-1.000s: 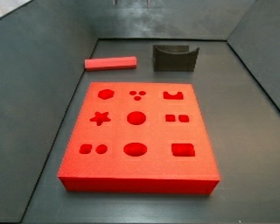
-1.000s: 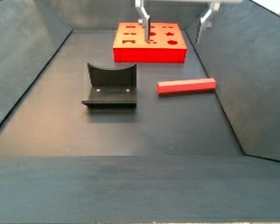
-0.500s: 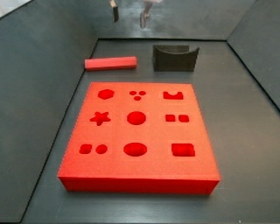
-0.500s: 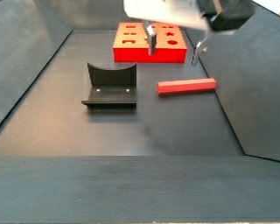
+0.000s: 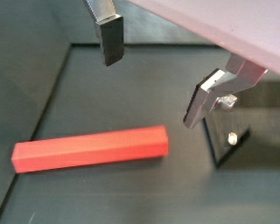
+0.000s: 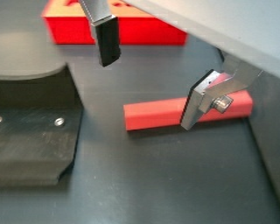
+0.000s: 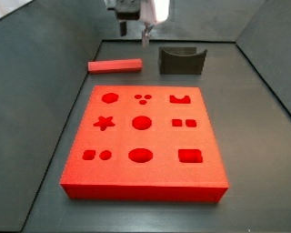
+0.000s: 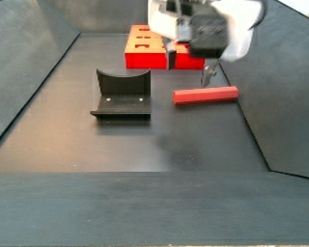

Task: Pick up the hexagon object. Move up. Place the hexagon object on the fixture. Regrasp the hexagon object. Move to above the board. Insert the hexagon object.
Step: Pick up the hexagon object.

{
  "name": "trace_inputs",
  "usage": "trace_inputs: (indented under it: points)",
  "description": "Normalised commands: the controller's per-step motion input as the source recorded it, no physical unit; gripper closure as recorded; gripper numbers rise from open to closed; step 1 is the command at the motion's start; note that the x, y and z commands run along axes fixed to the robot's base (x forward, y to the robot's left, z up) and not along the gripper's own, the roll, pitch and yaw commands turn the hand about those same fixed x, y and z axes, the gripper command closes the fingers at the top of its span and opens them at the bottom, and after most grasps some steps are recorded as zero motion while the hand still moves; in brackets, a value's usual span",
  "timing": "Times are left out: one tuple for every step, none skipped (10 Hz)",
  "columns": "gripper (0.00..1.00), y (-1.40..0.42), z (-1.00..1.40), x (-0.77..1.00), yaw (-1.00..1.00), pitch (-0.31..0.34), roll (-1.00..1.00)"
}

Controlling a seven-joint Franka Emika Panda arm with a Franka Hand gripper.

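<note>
Side view, end effector (image 8: 209, 69) lower, nearer hexagon object (image 8: 205, 95)

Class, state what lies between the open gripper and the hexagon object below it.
Nothing: in both wrist views the gripper hangs above the hexagon object with only bare floor between.

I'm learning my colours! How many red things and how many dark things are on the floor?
Red: 2, the hexagon object and the board.
Dark: 1, the fixture.
Total: 3.
The gripper hangs above the hexagon object, jaws open.
</note>
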Motion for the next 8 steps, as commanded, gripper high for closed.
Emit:
trace_inputs:
  points:
    - [0.0,-0.03,-0.45,0.0,-0.91,-0.124,-0.13]
    - [0.0,0.0,-0.47,0.0,-0.8,-0.05,-0.15]
    - [0.0,0.0,-0.45,-0.19,-0.7,-0.141,-0.19]
    - [0.0,0.0,-0.52,-0.22,-0.71,-0.136,-0.26]
    - [0.0,0.0,-0.52,-0.15,-0.67,-0.1,-0.27]
    - [0.0,0.0,-0.51,-0.14,-0.65,-0.064,-0.28]
    - [0.0,0.0,-0.47,-0.05,-0.61,-0.069,-0.28]
    - [0.0,0.0,-0.34,0.0,-0.59,-0.036,-0.22]
